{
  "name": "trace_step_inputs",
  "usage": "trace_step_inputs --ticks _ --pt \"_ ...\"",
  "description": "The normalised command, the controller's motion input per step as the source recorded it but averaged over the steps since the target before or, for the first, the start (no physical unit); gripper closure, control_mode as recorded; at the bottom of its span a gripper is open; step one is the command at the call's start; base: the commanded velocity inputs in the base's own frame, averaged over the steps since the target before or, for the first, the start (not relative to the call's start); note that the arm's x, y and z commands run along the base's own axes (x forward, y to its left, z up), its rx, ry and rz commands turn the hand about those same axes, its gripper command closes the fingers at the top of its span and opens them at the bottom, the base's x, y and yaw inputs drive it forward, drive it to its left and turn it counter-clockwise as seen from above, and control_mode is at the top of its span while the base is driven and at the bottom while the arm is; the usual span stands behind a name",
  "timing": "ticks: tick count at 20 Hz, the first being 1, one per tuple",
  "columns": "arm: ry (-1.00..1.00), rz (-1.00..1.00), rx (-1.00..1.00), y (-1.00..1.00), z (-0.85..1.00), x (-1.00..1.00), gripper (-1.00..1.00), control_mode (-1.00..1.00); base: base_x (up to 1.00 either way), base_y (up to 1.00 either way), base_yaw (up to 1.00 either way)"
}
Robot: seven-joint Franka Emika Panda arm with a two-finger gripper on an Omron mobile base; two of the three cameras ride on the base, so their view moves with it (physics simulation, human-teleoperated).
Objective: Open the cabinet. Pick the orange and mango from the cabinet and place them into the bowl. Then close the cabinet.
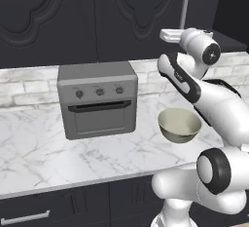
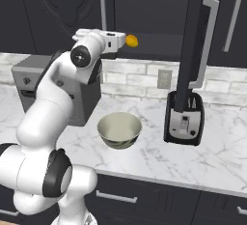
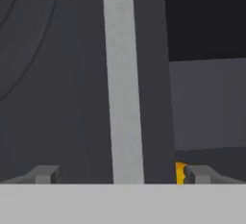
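We see the gripper (image 3: 120, 174) raised to the upper cabinet (image 1: 73, 16), its two fingers (image 3: 45, 174) spread wide with nothing between them but the closed left door's silver handle (image 3: 122, 79) straight ahead at 12 o'clock. In the right base view the cabinet's right door (image 2: 195, 40) stands swung open toward us, edge-on, hanging above the black toaster (image 2: 183, 118). On the open shelf the mango (image 2: 131, 41) lies just beside the hand, at about 3 o'clock from it — in the hand view a sliver of yellow shows by the right finger. We cannot tell where the orange is.

The bowl (image 2: 119, 130) sits upright on the marble counter (image 1: 39, 153), at 6 o'clock below the hand, with nothing inside it — between the grey toaster oven (image 1: 97, 99) at its 9 o'clock and the toaster at its 3 o'clock in the right base view. Dark drawers (image 2: 125, 195) run under the counter edge.
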Motion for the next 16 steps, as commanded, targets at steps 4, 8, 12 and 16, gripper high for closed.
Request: trace_step_inputs --ticks 4,8,12,16 --pt "0.00 0.00 0.00 0.00 0.00 0.55 1.00 -1.00 0.00 0.00 0.00" --pt "0.00 0.00 0.00 0.00 0.00 0.00 1.00 -1.00 0.00 0.00 0.00" --pt "0.00 0.00 0.00 0.00 0.00 0.00 1.00 -1.00 0.00 0.00 0.00" --pt "0.00 0.00 0.00 0.00 0.00 0.00 1.00 -1.00 0.00 0.00 0.00"
